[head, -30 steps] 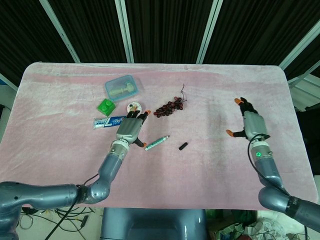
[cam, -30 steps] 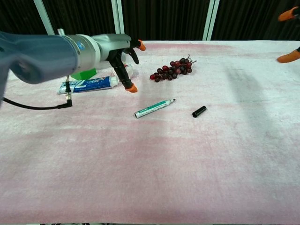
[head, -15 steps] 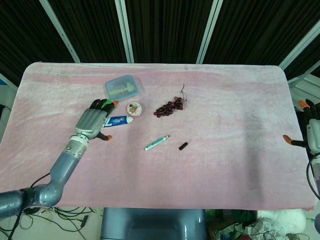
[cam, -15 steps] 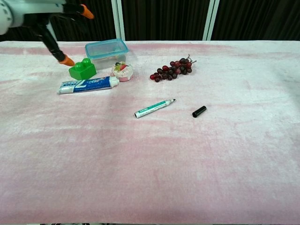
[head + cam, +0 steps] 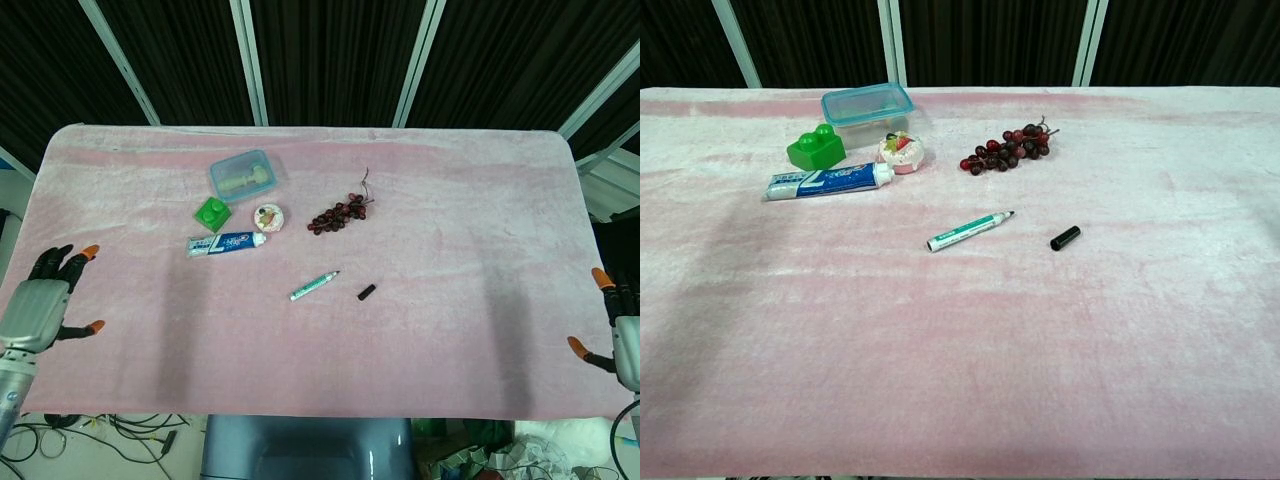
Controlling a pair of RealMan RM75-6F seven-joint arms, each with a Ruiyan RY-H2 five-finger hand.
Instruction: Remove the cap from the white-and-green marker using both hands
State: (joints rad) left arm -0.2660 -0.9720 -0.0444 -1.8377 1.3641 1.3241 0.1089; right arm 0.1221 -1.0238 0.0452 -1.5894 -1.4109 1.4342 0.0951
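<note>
At the left edge of the counter (image 5: 450, 300), the left hand (image 5: 38, 308) hangs with its fingers spread, holding nothing and touching nothing. Off the far right edge, the right hand (image 5: 620, 335) is likewise spread and empty; only part of it shows in the head view, and neither hand shows in the chest view. Well apart from both, near the middle of the pink cloth, the white-and-green marker (image 5: 970, 231) lies uncapped, its tip bare. Its black cap (image 5: 1065, 238) lies near that tip, apart from it. Further back sit a toothpaste tube (image 5: 827, 181), a green block (image 5: 815, 149), a lidded blue container (image 5: 868, 106), a small round toy cake and a bunch of grapes (image 5: 1008, 146).
</note>
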